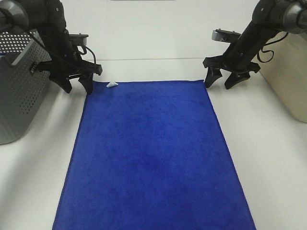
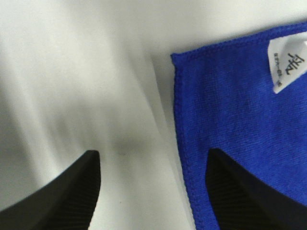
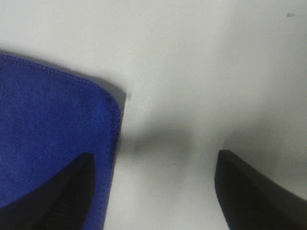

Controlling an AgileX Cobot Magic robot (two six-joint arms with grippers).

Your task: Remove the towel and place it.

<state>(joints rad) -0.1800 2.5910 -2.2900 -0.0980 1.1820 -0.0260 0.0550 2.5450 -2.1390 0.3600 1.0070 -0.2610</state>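
The royal-blue towel (image 1: 151,153) lies flat and spread out on the white table, running from the far middle to the near edge. Its small white tag (image 1: 112,85) sits at the far left corner, shown close up as the tag (image 2: 288,64) in the left wrist view. My left gripper (image 1: 76,86) hovers open at that far left corner, one finger over the towel (image 2: 230,124) hem, the other over bare table. My right gripper (image 1: 220,81) stands open at the far right corner, one finger over the towel (image 3: 48,134), nothing held.
A grey perforated basket (image 1: 19,91) stands at the left edge of the table, close to my left arm. A beige bin (image 1: 290,81) stands at the right edge behind my right arm. A white wall rises behind the table.
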